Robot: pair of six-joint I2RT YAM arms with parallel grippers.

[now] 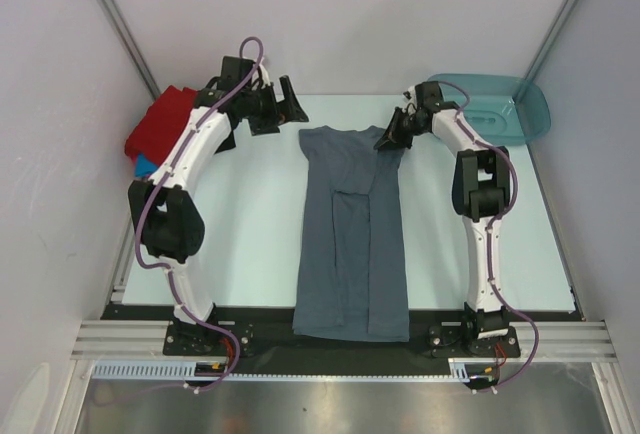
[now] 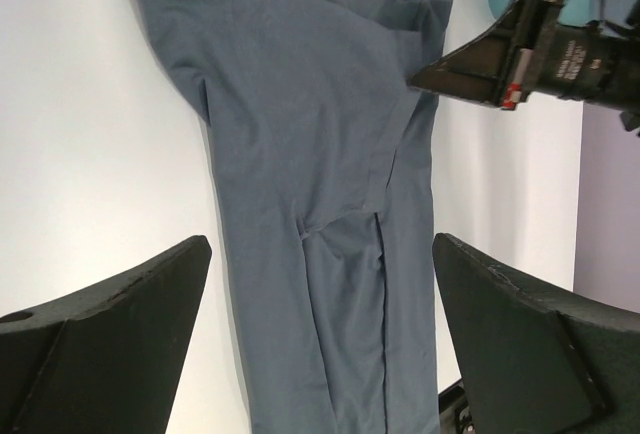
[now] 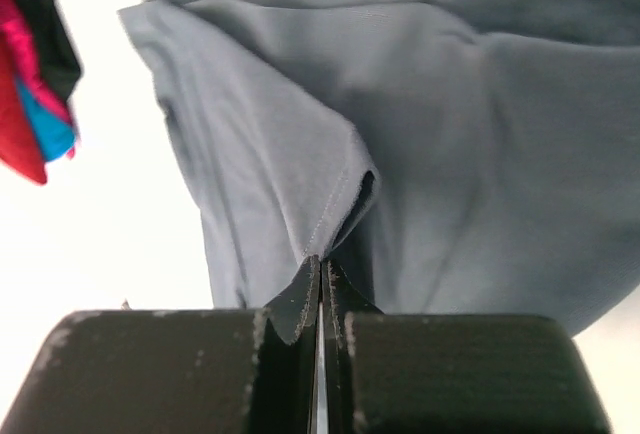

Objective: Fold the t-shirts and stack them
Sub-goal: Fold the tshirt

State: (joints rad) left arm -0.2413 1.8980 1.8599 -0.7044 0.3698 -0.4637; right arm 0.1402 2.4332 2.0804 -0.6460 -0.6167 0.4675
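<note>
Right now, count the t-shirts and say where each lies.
4: a slate grey-blue cloth t-shirt spread mid-table, its sleeve pinched by the right claw; red, bright blue and black ones heaped far left. Others may hide there.

At ten o'clock the white left arm (image 1: 195,149) partly hides the red and bright blue cloth t-shirts (image 1: 160,124). The left wrist view cuts off the slate grey-blue cloth t-shirt (image 2: 300,154) at six o'clock.

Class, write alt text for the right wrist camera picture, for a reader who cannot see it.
The right gripper, black fingers pressed together, pinches the sleeve hem of a soft slate grey-blue t-shirt that spreads over the white table beyond. At the left edge sits a bunch of red, bright blue and black cloth.
</note>
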